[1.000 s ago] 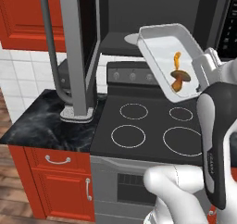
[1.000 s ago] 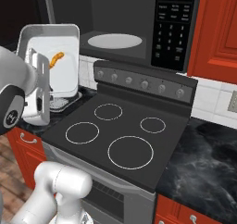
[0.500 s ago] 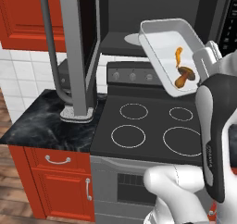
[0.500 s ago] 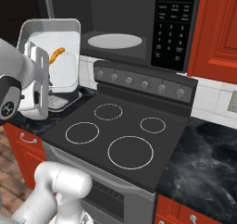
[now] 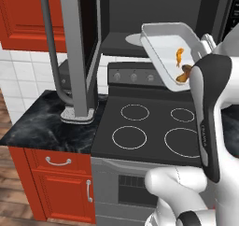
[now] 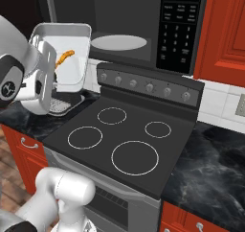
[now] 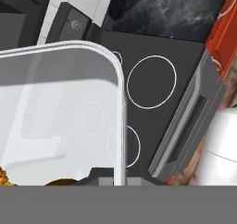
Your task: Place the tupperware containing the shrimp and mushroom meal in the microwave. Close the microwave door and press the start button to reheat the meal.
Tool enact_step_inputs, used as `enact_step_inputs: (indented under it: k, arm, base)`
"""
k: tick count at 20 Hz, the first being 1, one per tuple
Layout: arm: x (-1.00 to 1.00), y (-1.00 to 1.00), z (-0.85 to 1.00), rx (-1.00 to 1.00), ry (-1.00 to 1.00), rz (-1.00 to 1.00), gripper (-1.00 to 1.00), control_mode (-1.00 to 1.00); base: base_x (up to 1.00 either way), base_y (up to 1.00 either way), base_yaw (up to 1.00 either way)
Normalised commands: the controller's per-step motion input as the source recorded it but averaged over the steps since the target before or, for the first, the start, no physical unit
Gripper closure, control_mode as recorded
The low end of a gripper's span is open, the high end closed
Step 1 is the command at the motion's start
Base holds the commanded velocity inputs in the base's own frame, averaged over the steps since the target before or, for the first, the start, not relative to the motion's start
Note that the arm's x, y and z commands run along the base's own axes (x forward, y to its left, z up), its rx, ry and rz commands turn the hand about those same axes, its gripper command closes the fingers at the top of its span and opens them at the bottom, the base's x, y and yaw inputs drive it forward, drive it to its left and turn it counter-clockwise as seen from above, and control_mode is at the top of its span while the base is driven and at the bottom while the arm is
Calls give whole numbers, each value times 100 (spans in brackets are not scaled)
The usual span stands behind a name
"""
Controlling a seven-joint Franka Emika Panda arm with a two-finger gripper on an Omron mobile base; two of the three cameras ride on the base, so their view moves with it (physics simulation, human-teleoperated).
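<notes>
Item: tupperware [image 5: 164, 52] with shrimp and mushroom meal [image 5: 182, 67], rim pinched in the nearly shut gripper [image 7: 113, 177], held tilted above the stove [image 6: 125, 136] before the open microwave [image 6: 143, 22]; outstanding: insertion, closing microwave door [image 5: 79, 52], start button.

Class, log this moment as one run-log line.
gripper: shut on tupperware | tupperware: tilted, raised over stove | microwave: door open, empty

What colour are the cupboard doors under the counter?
Bright red cupboard doors with silver handles, beneath the black marbled counter. The left base view shows them best.
</notes>
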Motion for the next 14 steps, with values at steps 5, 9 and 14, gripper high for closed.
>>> enact_step_inputs:
  k: [5,9,14]
  arm:
    - [23,-17,0,0,2,-3,100,-100]
    - [31,-15,0,0,0,-2,100,-100]
    - [32,-18,0,0,-3,-4,100,-100]
  base:
    - [0,0,0]
    - [0,0,0]
    - [0,0,0]
